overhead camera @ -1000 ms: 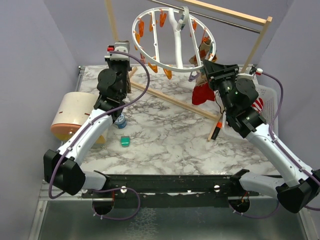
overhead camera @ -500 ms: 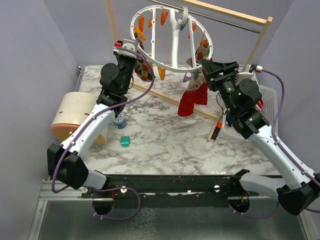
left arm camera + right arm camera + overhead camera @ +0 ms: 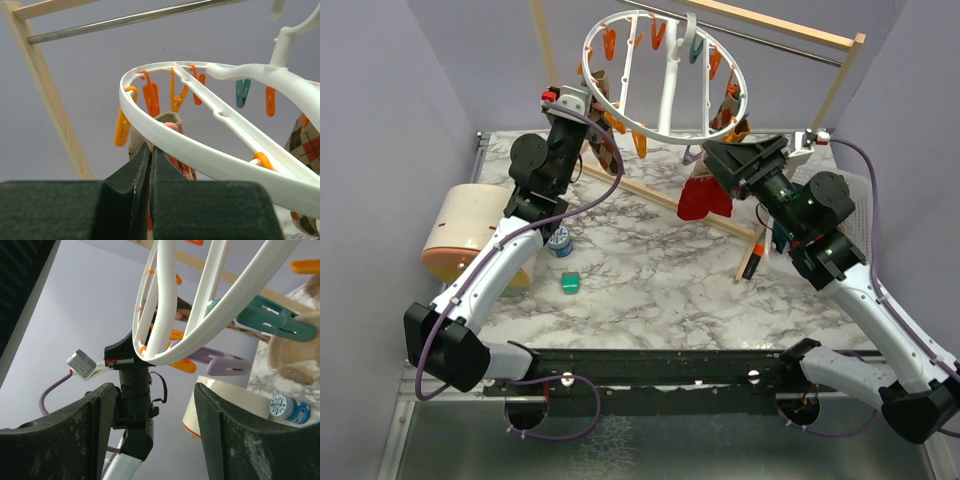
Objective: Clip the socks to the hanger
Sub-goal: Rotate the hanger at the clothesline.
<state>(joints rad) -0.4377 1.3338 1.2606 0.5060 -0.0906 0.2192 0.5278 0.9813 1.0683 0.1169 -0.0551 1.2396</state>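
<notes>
The white hanger hangs tilted from the wooden rack's rail, with orange and teal clips along its ring. My left gripper is shut at the ring's left rim on a brown patterned sock. In the left wrist view its jaws pinch tan fabric just under the rim. My right gripper is open and empty below the ring's right side, beside a hanging red sock. An argyle sock hangs at the right rim. In the right wrist view the ring passes above my open gripper.
The wooden rack's base bar lies across the marble table. A cream tub, a small blue bottle and a loose teal clip sit at the left. An orange-black pen and a white basket are at the right.
My left gripper rose with the brown sock to the ring's left rim. The ring shifted slightly left. My right gripper turned and moved left under the ring, and the red sock swung left.
</notes>
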